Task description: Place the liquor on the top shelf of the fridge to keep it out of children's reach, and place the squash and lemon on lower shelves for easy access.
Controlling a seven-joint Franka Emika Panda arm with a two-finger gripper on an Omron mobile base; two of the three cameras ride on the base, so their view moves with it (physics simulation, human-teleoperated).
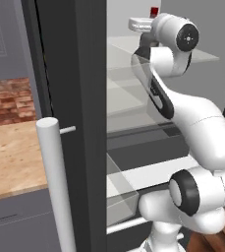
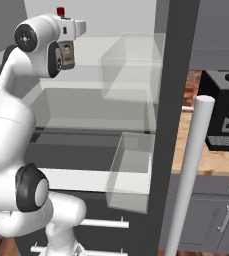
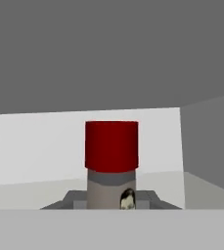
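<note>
The fridge (image 1: 79, 98) stands open, its dark grey door edge-on in both base views, with the thick silvery bar handle (image 1: 57, 182) running down the front of it. Inside, the pale interior holds clear glass shelves and clear drawers (image 2: 131, 172).

The white arm reaches up and forward into the upper part of the fridge. Its hand is level with the top shelf (image 1: 202, 55), the uppermost glass pane. In the left base view only the red cap of the liquor (image 1: 154, 12) peeks above the hand; in the right base view the same red cap (image 2: 61, 11) sits just over the wrist.

In the hand view the liquor bottle (image 3: 111, 168) stands upright, dead centre and very close to the camera: a red cap on a short grey neck, with a bit of pale label with a dark figure at its lower right. Low grey shapes sit on either side of the neck's base. Behind it lies the pale back wall of the fridge, with darker grey above and to the sides.

The pincer (image 2: 67, 55) is at the bottle, but whether its fingers are clamped on the glass or standing apart I cannot tell, since the hand's own body hides them.

To the right of the door, in the right base view, a black coffee machine (image 2: 226, 112) sits on a wooden surface (image 2: 206, 160) above grey cabinets (image 2: 211, 220). In the left base view a wooden surface (image 1: 13, 157) and a brick wall (image 1: 11, 101) lie left of the door.
</note>
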